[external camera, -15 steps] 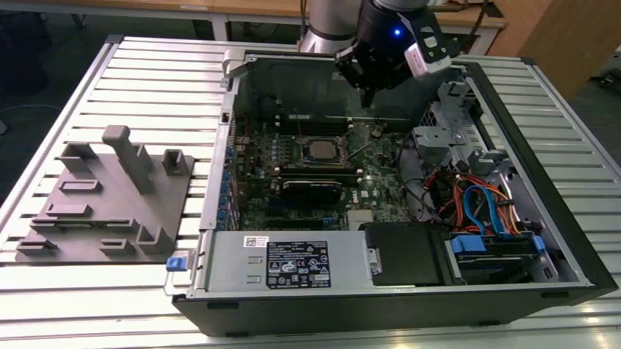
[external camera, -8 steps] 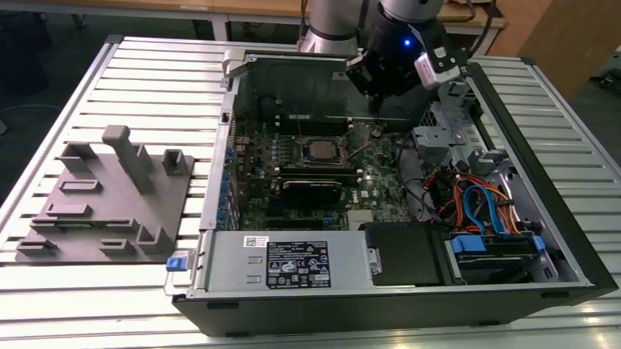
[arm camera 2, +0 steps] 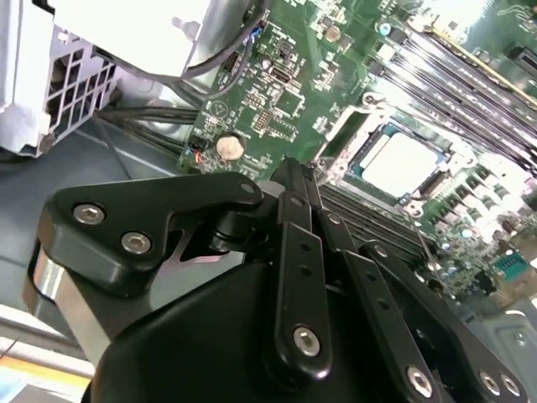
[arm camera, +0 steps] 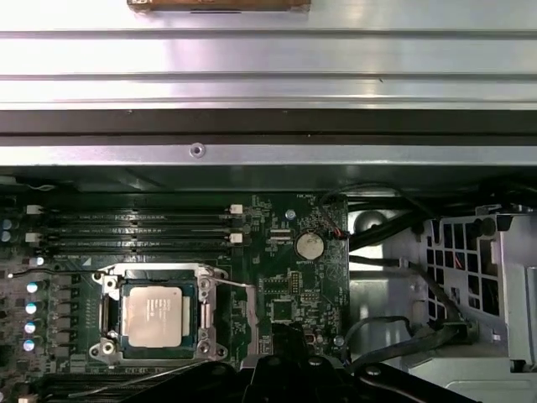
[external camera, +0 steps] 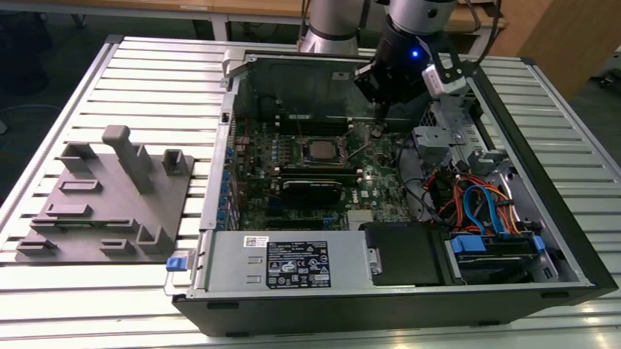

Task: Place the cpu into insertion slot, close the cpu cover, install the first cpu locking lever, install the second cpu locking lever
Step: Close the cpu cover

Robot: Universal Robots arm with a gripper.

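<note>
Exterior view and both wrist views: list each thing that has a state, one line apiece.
cpu: seated in the insertion slot, metal top up.
insertion slot: filled.
cpu cover: open, swung up beside the cpu.
locking lever: thin rod angled off the slot, seemingly unlatched.
gripper: low over the board beside the slot.
computer case: on its side, panel off.

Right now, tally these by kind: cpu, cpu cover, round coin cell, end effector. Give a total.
cpu: 1
cpu cover: 1
coin cell: 1
end effector: 1
Total: 4
</note>
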